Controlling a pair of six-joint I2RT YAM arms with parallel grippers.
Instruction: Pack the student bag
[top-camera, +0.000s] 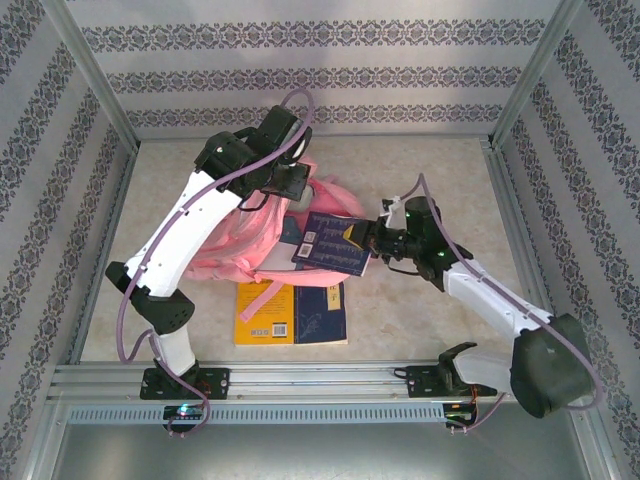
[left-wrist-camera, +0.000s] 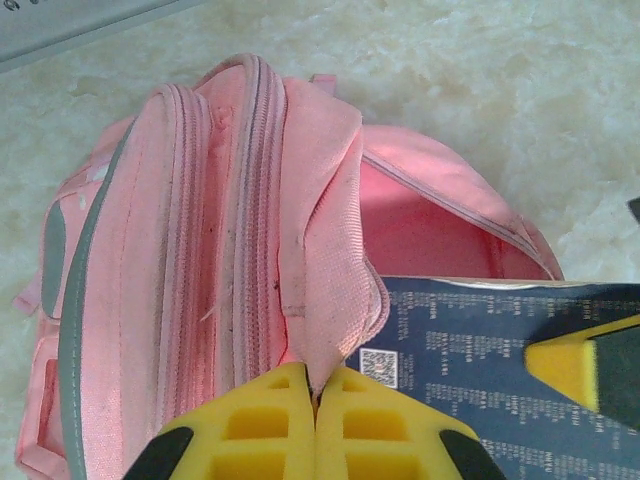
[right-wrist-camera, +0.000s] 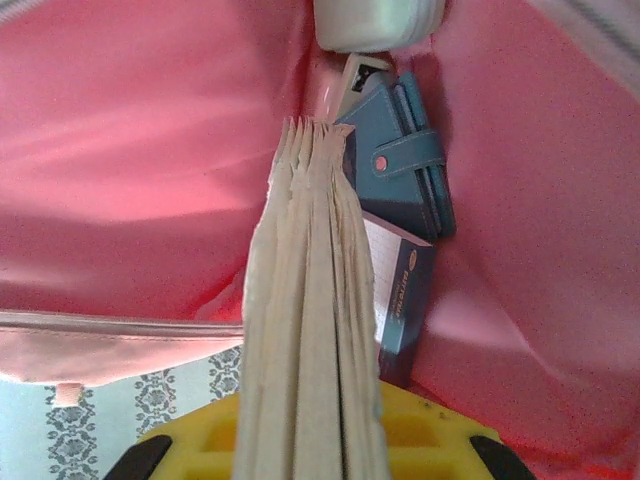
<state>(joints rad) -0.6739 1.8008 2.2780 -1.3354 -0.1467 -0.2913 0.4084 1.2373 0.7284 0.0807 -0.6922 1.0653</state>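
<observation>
In the overhead view the student bag (top-camera: 245, 240), a large pink fabric backpack, lies on the pale table (top-camera: 430, 320) at centre left of the frame, partly under your left arm, with its mouth facing the right side. Your left gripper (left-wrist-camera: 316, 388), at the bottom centre of its wrist view, has its yellow pads pressed together on a fold of the pink flap at the rim of the opening, lifting it so the red-pink lining shows at centre right. Your right gripper (top-camera: 375, 238), just right of centre in the overhead view, is clamped on a dark blue book (top-camera: 333, 243), whose leading part crosses the bag's rim. In the right wrist view the book's page edges run up the middle of the frame, with lining on both sides. Deeper in the bag, at upper right, sit a blue snap wallet (right-wrist-camera: 410, 165) and a white box with a blue side (right-wrist-camera: 400, 290). A yellow book (top-camera: 290, 315) lies on the table at lower centre, a pink strap across it. The step in hand appears to be sliding the blue book into the main compartment. The next move likely calls for pushing it further in beside the wallet while the flap is held up, then letting go.
</observation>
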